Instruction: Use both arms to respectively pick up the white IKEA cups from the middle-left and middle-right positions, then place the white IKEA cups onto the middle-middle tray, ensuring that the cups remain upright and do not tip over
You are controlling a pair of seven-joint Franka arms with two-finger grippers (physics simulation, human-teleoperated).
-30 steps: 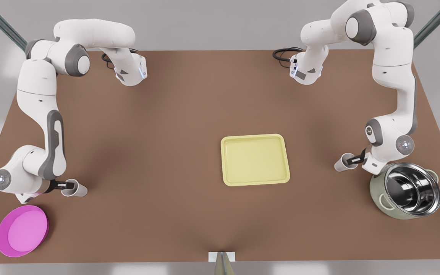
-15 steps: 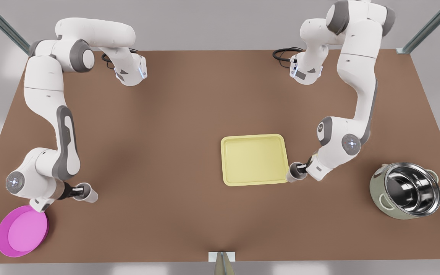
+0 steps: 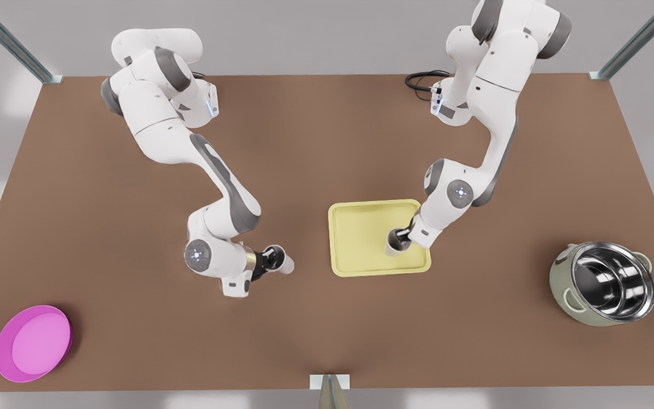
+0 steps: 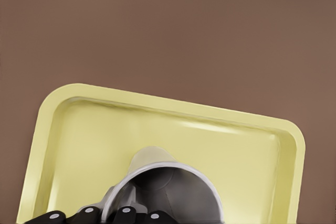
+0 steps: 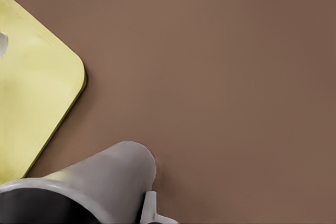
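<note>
- Magenta plate (image 3: pixel 33 342): nearest the camera, at the tabletop (image 3: pixel 327 142) corner on the front view's left, well apart from both arms.
- Steel pot (image 3: pixel 605 282): near corner on the front view's right, standing open and well apart from the tray.
- Right gripper (image 3: pixel 273 260): on the arm at the front view's left, low over bare tabletop, between the plate side and the tray. It is clamped on the right arm's cup (image 3: pixel 284 263).
- Right arm's cup, in the right wrist view (image 5: pixel 105 179): grey mouth toward the camera, body over brown tabletop. It sits just beside a rounded corner of the tray (image 5: pixel 31 103) but is not over it.
- Tray (image 3: pixel 361 233): pale yellow, flat on the middle of the tabletop.
- Left gripper (image 3: pixel 399 238): on the arm at the front view's right, reaching in over the tray. It is closed around the left arm's cup (image 3: pixel 393 245).
- Left arm's cup, in the left wrist view (image 4: pixel 163 182): black fingers (image 4: pixel 84 214) at its rim, base pointing down at the tray floor (image 4: pixel 94 145). It is inside the raised rim; whether the base touches the tray, cannot tell.
- Farthest: both arm bases at the back edge of the tabletop, with a black cable loop (image 3: pixel 420 79) beside the one on the front view's right.
</note>
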